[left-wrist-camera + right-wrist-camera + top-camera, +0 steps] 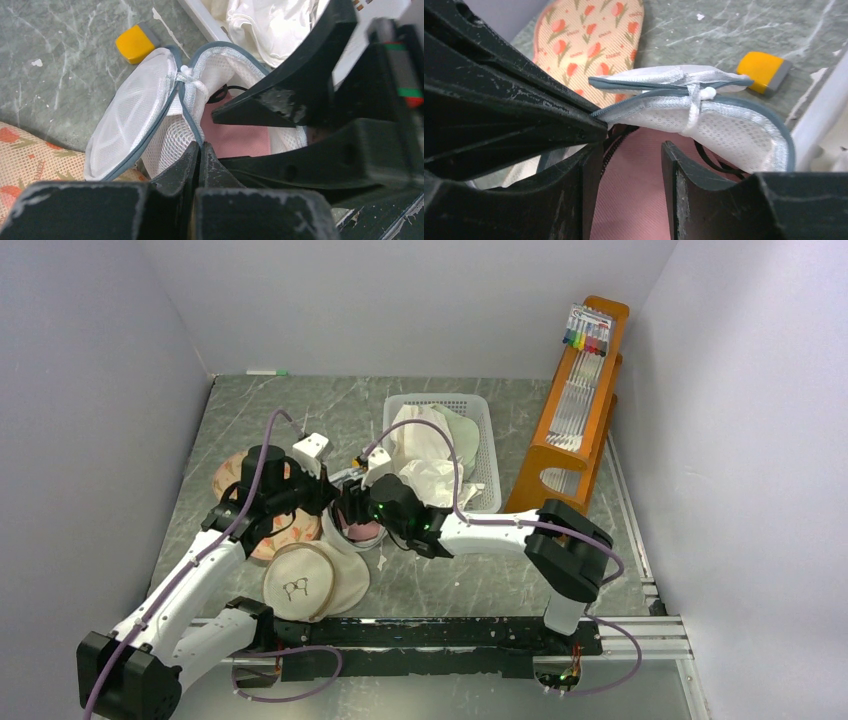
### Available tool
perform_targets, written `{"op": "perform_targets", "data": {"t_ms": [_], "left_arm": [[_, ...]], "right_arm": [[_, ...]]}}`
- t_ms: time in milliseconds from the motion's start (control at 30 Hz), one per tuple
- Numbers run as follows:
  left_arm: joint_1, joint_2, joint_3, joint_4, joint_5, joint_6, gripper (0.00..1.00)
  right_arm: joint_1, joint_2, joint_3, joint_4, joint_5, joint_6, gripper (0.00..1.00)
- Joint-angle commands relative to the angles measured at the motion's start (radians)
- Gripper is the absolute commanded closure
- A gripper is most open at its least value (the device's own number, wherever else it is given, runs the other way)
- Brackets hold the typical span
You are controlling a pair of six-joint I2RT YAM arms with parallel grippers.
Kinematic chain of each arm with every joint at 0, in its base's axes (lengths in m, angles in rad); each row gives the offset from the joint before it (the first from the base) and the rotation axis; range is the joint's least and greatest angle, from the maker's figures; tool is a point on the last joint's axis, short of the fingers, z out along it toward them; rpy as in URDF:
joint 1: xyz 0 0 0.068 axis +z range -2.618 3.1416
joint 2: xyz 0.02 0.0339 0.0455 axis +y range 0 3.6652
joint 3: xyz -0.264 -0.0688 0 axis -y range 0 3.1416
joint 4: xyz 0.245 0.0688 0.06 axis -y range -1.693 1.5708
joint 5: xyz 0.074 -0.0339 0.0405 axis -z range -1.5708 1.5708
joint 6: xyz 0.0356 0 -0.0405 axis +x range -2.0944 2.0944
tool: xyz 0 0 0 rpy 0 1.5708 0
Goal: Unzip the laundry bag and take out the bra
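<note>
Unzipped laundry bag (130,115) holds the pink bra (240,140); left gripper (200,155) jaws pinch its rim, right gripper (631,150) jaws spread inside.

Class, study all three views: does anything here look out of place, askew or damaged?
The laundry bag lies askew and gaping, its round mesh face folded back, so the pink bra shows inside. A small yellow-and-grey block lies loose on the table near it. Nothing looks spilled or torn.

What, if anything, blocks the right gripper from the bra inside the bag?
Nothing visible. The left gripper pinches the laundry bag by its unzipped rim, holding the mouth open, and the right gripper, jaws apart, faces the exposed pink bra directly.
</note>
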Motion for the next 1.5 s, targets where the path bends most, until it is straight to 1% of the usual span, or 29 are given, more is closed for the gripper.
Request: {"op": "perform_targets", "data": {"t_ms": [0,67,133,267,467,667,733,867,1033,1100,1133,1333,1400,1467], "left_arm": [[-0.018,-0.016,-0.002,0.046,0.005,0.017,0.93],[-0.019,-0.012,-0.001,0.043,0.005,0.018,0.93],[-0.019,-0.009,0.000,0.042,0.005,0.019,0.93],[-0.020,-0.006,0.001,0.043,0.009,0.020,0.93],[-0.021,-0.008,-0.001,0.041,0.009,0.020,0.93],[-0.023,-0.005,0.001,0.037,0.008,0.020,0.93],[-0.026,-0.005,0.003,0.033,0.003,0.019,0.93],[-0.029,-0.006,0.008,0.025,-0.020,0.015,0.93],[-0.029,0.000,0.014,0.013,-0.037,0.013,0.93],[-0.029,-0.001,0.012,0.015,-0.041,0.011,0.93],[-0.029,-0.001,0.011,0.015,-0.042,0.009,0.93],[-0.037,-0.002,0.009,0.019,-0.037,0.009,0.93],[-0.045,0.001,0.011,0.016,-0.040,0.011,0.93],[-0.053,0.003,0.012,0.013,-0.044,0.012,0.93]], "right_arm": [[0.000,0.020,-0.058,0.191,0.029,0.087,0.52],[-0.001,0.019,-0.099,0.288,0.036,0.110,0.51],[0.000,0.030,-0.115,0.327,0.042,0.127,0.50],[-0.004,0.080,-0.079,0.315,0.053,0.157,0.49],[-0.005,0.127,-0.072,0.390,0.037,0.179,0.51],[-0.004,0.163,-0.029,0.362,0.093,0.181,0.52],[-0.003,0.164,-0.028,0.363,0.109,0.182,0.57],[-0.004,0.145,-0.038,0.346,0.124,0.200,0.85],[-0.003,0.077,-0.073,0.266,0.121,0.235,0.92],[-0.002,0.050,-0.082,0.207,0.117,0.254,0.99],[-0.003,0.035,-0.088,0.180,0.111,0.262,1.00],[-0.002,-0.031,-0.075,0.013,0.060,0.242,1.00],[-0.003,-0.049,-0.081,-0.009,0.022,0.241,1.00],[-0.005,-0.049,-0.080,-0.005,-0.020,0.207,1.00]]}}
